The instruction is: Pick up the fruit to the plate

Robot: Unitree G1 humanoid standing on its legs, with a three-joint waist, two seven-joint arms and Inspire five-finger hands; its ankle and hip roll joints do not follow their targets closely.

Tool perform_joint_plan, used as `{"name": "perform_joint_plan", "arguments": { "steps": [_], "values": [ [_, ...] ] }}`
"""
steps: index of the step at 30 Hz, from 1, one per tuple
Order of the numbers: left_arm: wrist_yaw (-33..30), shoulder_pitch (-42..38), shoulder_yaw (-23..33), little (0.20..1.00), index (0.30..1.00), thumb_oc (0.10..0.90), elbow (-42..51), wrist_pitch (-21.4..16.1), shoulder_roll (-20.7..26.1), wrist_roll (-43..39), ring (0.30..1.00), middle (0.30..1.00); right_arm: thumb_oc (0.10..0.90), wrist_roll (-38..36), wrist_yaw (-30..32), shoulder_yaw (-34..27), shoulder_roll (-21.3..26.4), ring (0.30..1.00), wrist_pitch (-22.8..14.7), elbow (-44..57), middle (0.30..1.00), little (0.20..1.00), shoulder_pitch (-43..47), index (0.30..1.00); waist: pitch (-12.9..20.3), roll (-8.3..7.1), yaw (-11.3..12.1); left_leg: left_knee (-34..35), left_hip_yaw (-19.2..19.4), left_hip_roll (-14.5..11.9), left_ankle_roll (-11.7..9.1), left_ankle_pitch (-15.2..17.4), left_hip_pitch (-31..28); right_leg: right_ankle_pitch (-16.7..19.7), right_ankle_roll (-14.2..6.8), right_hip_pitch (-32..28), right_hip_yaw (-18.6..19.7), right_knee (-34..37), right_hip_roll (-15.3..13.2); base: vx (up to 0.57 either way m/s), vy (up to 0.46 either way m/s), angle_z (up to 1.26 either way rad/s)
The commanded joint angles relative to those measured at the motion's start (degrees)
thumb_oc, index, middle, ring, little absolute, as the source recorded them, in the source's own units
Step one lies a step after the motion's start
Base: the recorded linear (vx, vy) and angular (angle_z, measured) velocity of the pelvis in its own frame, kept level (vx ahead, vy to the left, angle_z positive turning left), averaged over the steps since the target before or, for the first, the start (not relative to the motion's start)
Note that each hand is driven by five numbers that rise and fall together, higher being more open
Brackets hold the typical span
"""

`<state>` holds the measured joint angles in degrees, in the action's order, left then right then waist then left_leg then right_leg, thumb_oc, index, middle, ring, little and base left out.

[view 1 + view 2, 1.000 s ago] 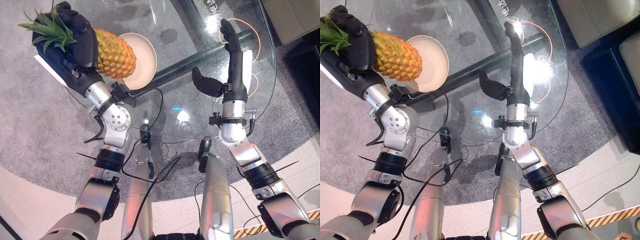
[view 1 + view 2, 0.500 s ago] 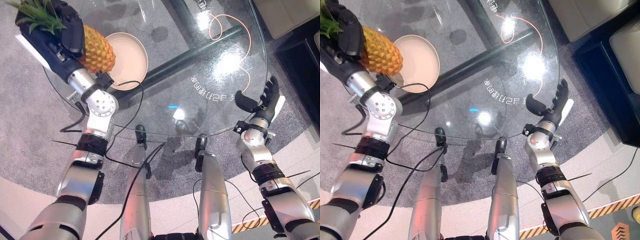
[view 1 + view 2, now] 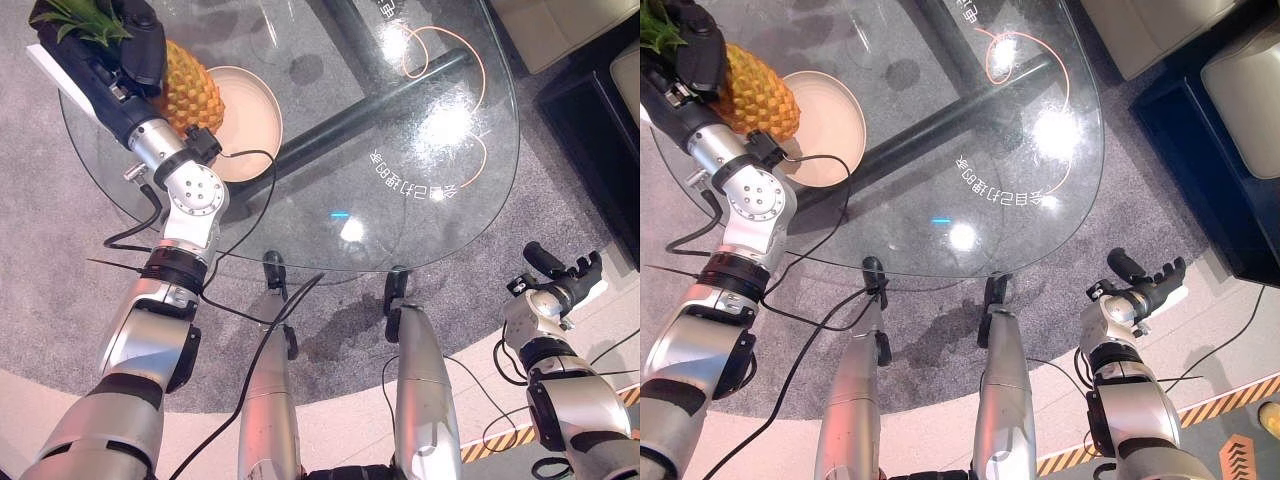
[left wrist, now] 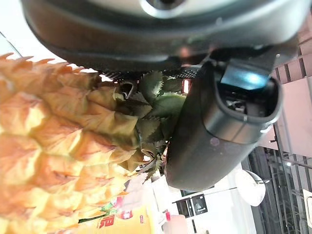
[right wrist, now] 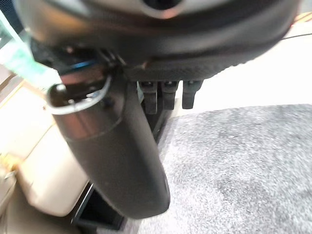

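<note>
Right arm now off the table and down at the robot's side; pineapple covering less of the plate.

Pineapple held lengthwise in the left hand, fingers curled round its leaves, body overhanging the left rim of the plate on the glass table; whether it touches the plate, cannot tell. Likely gripped there so the bulk settles first. Right hand idle over the carpet, fingers loosely spread, holding nothing.
</note>
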<state>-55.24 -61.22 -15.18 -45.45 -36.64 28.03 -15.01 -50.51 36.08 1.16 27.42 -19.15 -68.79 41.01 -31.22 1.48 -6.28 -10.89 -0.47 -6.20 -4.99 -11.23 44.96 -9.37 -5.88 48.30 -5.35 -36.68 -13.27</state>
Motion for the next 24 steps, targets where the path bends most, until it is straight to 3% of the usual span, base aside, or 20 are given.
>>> {"name": "perform_joint_plan", "arguments": {
  "steps": [1, 11, 24],
  "values": [
    [0.37, -12.68, 0.62, 0.200, 0.300, 0.100, -1.97, -6.13, 5.62, 0.79, 0.300, 0.300, 0.800, -2.53, 1.62, -2.81, 5.67, 0.900, -0.79, -2.70, 0.900, 0.900, -0.56, 0.900, 1.42, -3.23, 1.92, -10.54, 2.93, -1.20, 0.49, 11.71, -1.56, 8.91, 0.19, -3.56, 1.40, 12.68, 1.96, 0.00, 0.000, 0.00],
    [3.57, -14.16, -0.68, 0.200, 0.300, 0.100, -4.29, -5.73, 5.44, -1.16, 0.300, 0.300, 0.800, -4.74, -0.57, -2.98, 5.34, 0.900, 9.14, -7.83, 0.900, 0.900, -2.39, 0.900, 1.42, -3.98, 1.87, -10.84, 2.64, -1.43, 0.73, 12.11, -1.17, 9.21, 0.09, -3.55, 1.08, 13.00, 2.22, 0.00, -0.006, 0.00],
    [6.70, -15.57, -1.95, 0.200, 0.300, 0.100, -5.55, -6.15, 4.55, -2.27, 0.300, 0.300, 0.800, -4.78, -4.09, -1.89, 3.64, 0.900, 12.97, -8.23, 0.900, 0.900, -3.34, 0.900, 1.42, -4.39, 1.19, -10.81, 2.78, -1.39, 0.93, 12.21, -0.54, 9.47, 0.20, -2.92, 1.63, 13.38, 2.75, 0.00, 0.000, 0.00]
  ]
}}
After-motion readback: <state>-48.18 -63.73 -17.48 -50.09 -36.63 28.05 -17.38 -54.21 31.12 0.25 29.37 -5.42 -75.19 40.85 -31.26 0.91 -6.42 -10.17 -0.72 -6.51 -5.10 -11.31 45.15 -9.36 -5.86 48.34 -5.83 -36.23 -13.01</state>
